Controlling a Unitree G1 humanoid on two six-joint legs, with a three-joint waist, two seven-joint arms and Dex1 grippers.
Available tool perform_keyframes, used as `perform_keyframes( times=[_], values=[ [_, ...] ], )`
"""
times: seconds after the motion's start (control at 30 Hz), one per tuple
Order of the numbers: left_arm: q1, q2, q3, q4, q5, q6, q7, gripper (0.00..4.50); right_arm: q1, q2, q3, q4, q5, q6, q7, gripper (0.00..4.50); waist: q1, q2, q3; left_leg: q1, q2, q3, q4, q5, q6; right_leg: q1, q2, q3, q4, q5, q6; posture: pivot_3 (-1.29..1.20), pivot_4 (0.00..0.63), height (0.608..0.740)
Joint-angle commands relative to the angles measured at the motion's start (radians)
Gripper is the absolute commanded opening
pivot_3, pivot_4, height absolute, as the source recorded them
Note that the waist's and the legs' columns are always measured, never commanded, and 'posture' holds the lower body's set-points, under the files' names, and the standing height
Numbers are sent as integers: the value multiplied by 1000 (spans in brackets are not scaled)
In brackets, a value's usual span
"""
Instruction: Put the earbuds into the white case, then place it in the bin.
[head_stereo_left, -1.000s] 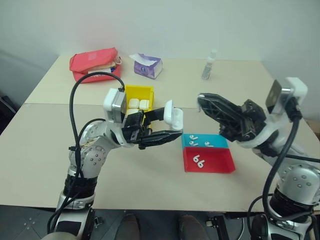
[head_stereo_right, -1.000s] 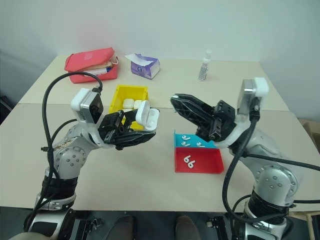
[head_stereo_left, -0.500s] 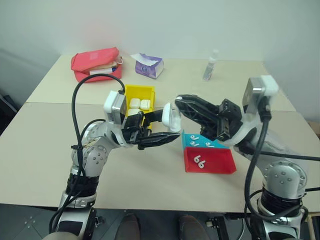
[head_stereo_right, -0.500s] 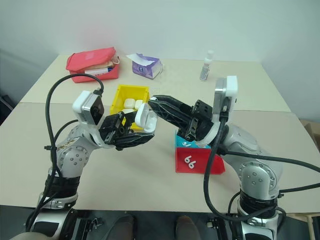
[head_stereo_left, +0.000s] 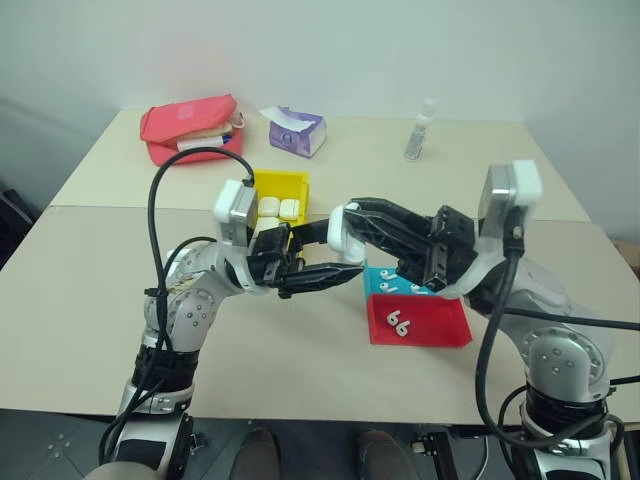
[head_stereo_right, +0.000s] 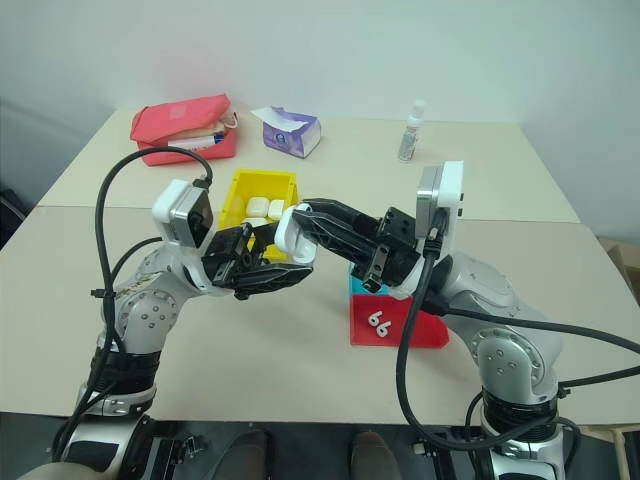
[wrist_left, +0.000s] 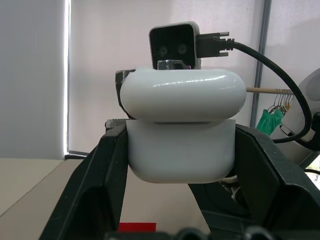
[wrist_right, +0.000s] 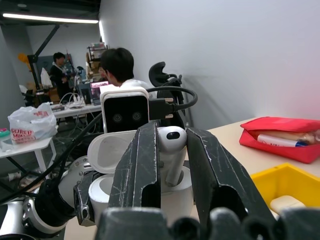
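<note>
Left gripper (head_stereo_left: 318, 256) clamps the open case (head_stereo_left: 345, 232) above the table (head_stereo_left: 90, 260); right gripper (wrist_right: 170, 165) pinches an earbud (wrist_right: 171, 152) at it. Bin (head_stereo_left: 276, 185) behind; trays (head_stereo_left: 420, 320) right; pouch (head_stereo_left: 190, 125), tissue box (head_stereo_left: 295, 130), bottle (head_stereo_left: 418, 132) far.

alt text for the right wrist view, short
The right gripper holds a tiny glossy white stemmed earbud in its black jaws, stem down over the open small glossy white case. A bright yellow plastic bin and a red pouch sit behind.

Silver-grey jointed arms, black ribbed fingers (head_stereo_left: 325, 275), white wrist cameras, looping black cables.
</note>
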Motion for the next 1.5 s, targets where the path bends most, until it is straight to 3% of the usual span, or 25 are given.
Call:
perform_keyframes(
  times=[0.03, 0.4, 0.43, 0.67, 0.77, 0.83, 0.87, 0.93, 1.07, 1.3, 1.4, 1.5],
  values=[
    [-19, -6, 25, -45, -20, -17, 12, 2804, 25, -25, 13, -27, -11, -15, 20, 601, 0, 0, 0, 0, 0, 0, 0, 0, 0, 0, 0, 0, 0, 0, 0, 0, 150, 740],
    [-20, -1, 31, -17, -9, -28, -1, 2804, 46, -57, 21, -20, -20, -50, 28, 4343, -1, 0, 0, 0, 0, 0, 0, 0, 0, 0, 0, 0, 0, 0, 0, 0, 150, 740],
    [-20, -1, 31, -6, -5, -33, -9, 2804, 44, -56, 19, -18, -20, -51, 23, 4476, 0, 0, 0, 0, 0, 0, 0, 0, 0, 0, 0, 0, 0, 0, 0, 0, 150, 740],
    [-9, 1, 34, 28, 16, -63, -44, 2804, 29, -92, -52, 23, -6, -59, 12, 4476, 1, 0, 0, 0, 0, 0, 0, 0, 0, 0, 0, 0, -1, 0, 0, 0, 150, 740],
    [1, 4, 34, 27, 19, -73, -48, 2804, -38, -168, -150, 130, 24, -54, 35, 4476, 2, 0, 0, 0, 0, 0, 0, 0, 0, 0, 0, 0, 0, 0, 0, 0, 150, 740],
    [8, 5, 32, 24, 21, -78, -48, 2804, -86, -262, -148, 197, -23, -36, 101, 4476, 2, 1, 1, 0, 0, 0, 0, 0, 0, 0, 0, 0, -1, 0, 0, 0, 150, 740],
    [11, 4, 31, 20, 21, -79, -46, 2804, -109, -319, -117, 229, -68, -25, 142, 4476, 2, 1, 1, 0, 0, 0, 0, 0, 0, 0, 0, 0, -1, 0, 0, 0, 150, 740],
    [15, 1, 29, 13, 23, -83, -40, 2804, -192, -474, 78, 302, -288, -27, 242, 4476, 1, 2, 1, 0, 0, 0, -1, 0, 0, 0, 0, 0, -1, 0, 0, 0, 150, 740],
    [17, -2, 33, 16, 27, -92, -39, 2804, -350, -572, 416, 463, -698, -182, 391, 4476, -12, 3, 1, 1, 0, 1, -2, 0, 1, -1, 0, 1, -2, 0, -1, 0, 150, 740],
    [19, 3, 44, -13, 25, -92, -13, 2804, -553, -428, 635, 843, -979, -504, 635, 4476, -4, 5, 3, -1, 0, 1, -1, 0, 1, -2, 0, 0, -3, 0, -1, 0, 150, 740],
    [26, 7, 48, -29, 20, -90, -2, 2804, -608, -369, 664, 969, -1044, -596, 697, 3880, 0, 5, 3, -1, 0, 1, -2, 0, 1, -2, 0, 0, -4, 0, -1, 0, 150, 740],
    [31, 14, 55, -52, 6, -79, 13, 2804, -651, -321, 697, 1082, -1120, -680, 735, 2894, 5, 5, 3, -2, 0, 1, -1, 0, 0, -2, 0, 0, -4, 0, -1, 0, 150, 740]
  ],
)
